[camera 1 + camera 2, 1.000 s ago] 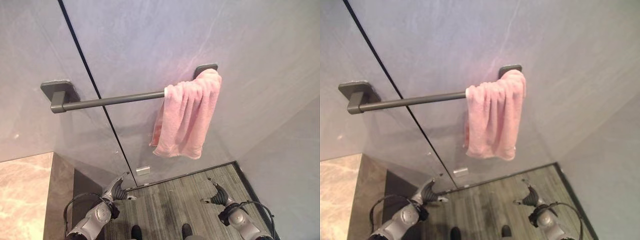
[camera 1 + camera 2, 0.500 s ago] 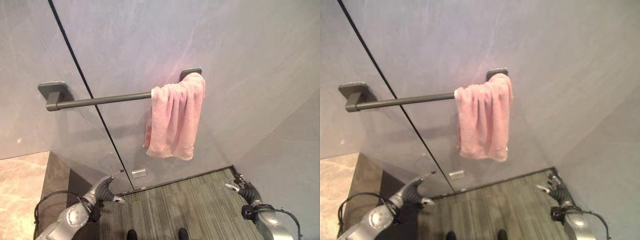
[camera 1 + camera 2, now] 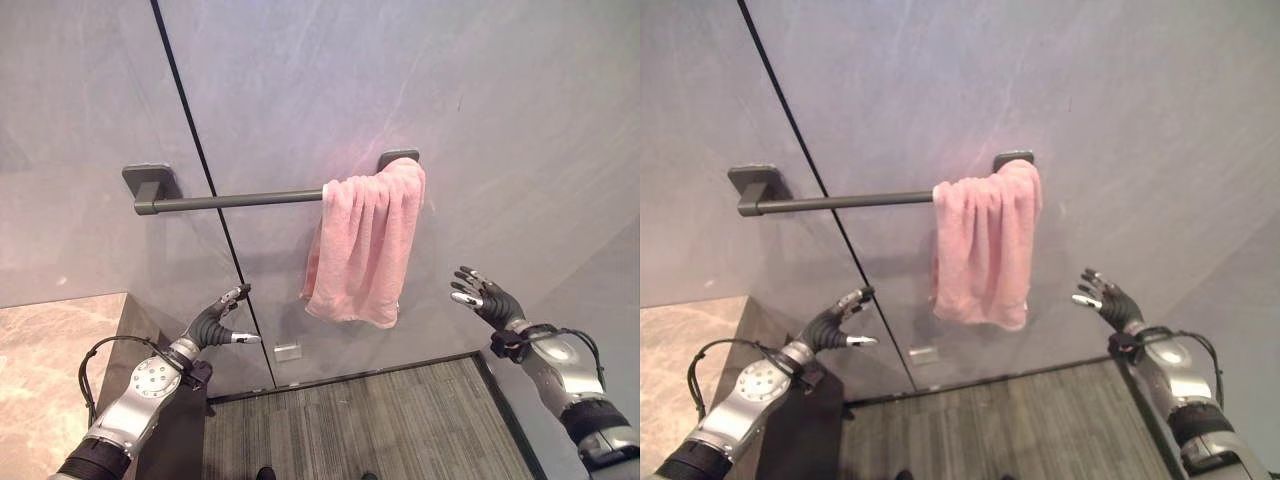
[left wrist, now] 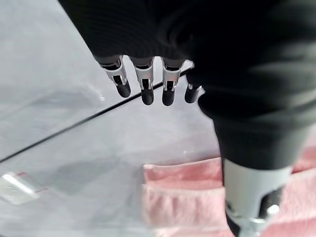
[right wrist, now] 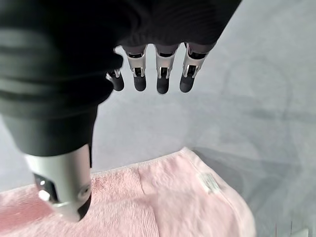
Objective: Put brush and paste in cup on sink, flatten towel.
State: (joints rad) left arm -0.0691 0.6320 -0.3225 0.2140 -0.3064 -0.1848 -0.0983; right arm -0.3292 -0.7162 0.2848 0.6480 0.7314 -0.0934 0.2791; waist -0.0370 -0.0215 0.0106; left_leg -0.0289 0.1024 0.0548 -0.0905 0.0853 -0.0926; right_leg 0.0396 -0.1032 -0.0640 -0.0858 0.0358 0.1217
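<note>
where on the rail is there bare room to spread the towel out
The towel rail is bare from its left bracket to the pink towel, which is bunched at the right bracket. The left robot hand and right robot hand hang open below, either side.

Towel (image 3: 365,240): plain pink. Rail (image 3: 235,200): dark grey. Wall (image 3: 500,90): pale grey, faintly veined. Floor (image 3: 350,420): grey, striped.
</note>
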